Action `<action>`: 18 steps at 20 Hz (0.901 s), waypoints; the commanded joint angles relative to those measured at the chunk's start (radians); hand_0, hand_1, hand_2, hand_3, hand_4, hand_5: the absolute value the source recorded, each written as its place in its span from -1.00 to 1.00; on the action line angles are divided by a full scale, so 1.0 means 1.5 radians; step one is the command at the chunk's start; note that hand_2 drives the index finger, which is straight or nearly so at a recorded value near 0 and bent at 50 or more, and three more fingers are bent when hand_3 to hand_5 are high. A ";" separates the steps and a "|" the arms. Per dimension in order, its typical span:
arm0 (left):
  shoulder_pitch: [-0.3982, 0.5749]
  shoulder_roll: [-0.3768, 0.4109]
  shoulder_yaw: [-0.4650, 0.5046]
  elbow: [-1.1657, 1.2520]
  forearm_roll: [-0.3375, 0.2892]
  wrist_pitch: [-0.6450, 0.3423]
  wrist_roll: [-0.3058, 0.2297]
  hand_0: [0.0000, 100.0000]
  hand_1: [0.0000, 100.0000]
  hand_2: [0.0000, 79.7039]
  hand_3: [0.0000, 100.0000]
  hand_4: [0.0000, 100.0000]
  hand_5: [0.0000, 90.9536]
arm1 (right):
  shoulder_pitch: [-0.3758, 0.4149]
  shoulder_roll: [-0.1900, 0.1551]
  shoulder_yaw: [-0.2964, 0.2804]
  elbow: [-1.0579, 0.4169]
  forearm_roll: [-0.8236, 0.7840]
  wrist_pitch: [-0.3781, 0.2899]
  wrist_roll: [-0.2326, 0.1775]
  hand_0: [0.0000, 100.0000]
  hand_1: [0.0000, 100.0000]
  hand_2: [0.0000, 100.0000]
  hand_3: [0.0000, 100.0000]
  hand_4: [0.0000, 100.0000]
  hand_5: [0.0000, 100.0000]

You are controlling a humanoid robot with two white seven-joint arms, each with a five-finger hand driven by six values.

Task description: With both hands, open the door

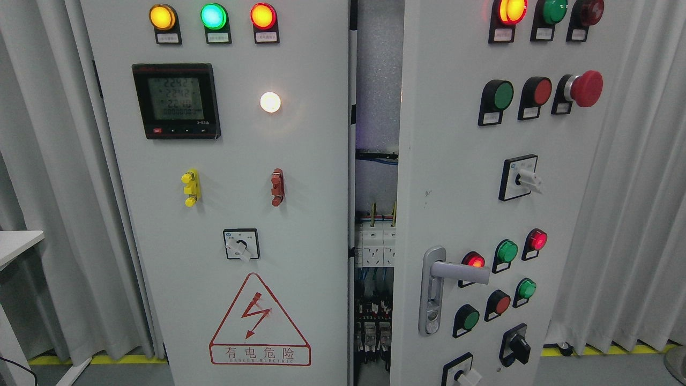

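A grey electrical cabinet fills the head view. Its right door point(455, 177) stands ajar, swung outward, and carries a silver lever handle point(455, 271) low on its left edge among several buttons and lamps. The left door point(300, 177) looks shut; it bears a digital meter point(176, 101), four lit lamps and a red danger triangle point(259, 324). Through the gap between the doors, breakers and wiring point(374, 252) show. Neither of my hands or arms is in view.
Grey curtains hang on both sides of the cabinet. A white table corner point(19, 242) juts in at the left edge. Yellow floor tape point(605, 351) runs along the base at lower right.
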 commanded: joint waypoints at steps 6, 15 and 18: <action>0.003 -0.002 -0.003 -0.006 -0.004 -0.001 -0.003 -0.42 -1.00 -0.93 -0.94 -0.93 -1.00 | 0.000 -0.005 0.000 0.000 -0.001 0.000 -0.004 -0.56 -1.00 -1.00 -1.00 -1.00 -1.00; 0.087 0.039 -0.006 -0.304 0.035 -0.019 -0.068 -0.42 -1.00 -0.93 -0.94 -0.93 -1.00 | 0.000 -0.005 -0.001 0.000 0.000 0.000 -0.004 -0.56 -1.00 -1.00 -1.00 -1.00 -1.00; 0.100 0.046 -0.005 -0.398 0.040 -0.019 -0.258 -0.42 -1.00 -0.93 -0.94 -0.93 -1.00 | 0.000 -0.005 0.000 0.000 0.000 0.000 -0.005 -0.56 -1.00 -1.00 -1.00 -1.00 -1.00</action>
